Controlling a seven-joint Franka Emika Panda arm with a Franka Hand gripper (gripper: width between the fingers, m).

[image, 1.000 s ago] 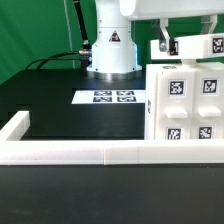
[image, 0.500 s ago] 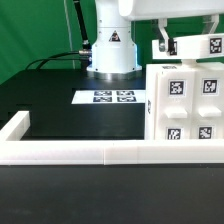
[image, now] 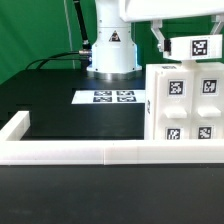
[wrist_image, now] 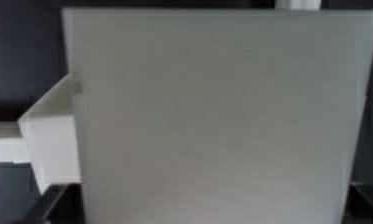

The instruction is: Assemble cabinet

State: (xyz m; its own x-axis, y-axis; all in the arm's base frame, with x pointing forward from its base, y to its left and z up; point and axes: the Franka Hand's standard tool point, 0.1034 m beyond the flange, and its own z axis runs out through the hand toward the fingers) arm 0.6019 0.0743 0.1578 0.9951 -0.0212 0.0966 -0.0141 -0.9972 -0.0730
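Gripper point(image: 168, 44) clamped on tagged panel point(image: 196, 46) above cabinet body point(image: 185, 105), exterior view; wrist view shows only plain white face point(wrist_image: 209, 110).

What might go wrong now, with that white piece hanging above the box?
The pincer seems to grip the tagged panel by two opposite sides, above the cabinet body, so the panel may tilt or slip. Lowered crooked, it may catch on the body's top edge and shove the body. In the wrist view the panel fills nearly the whole picture, so that camera helps little with lining up.
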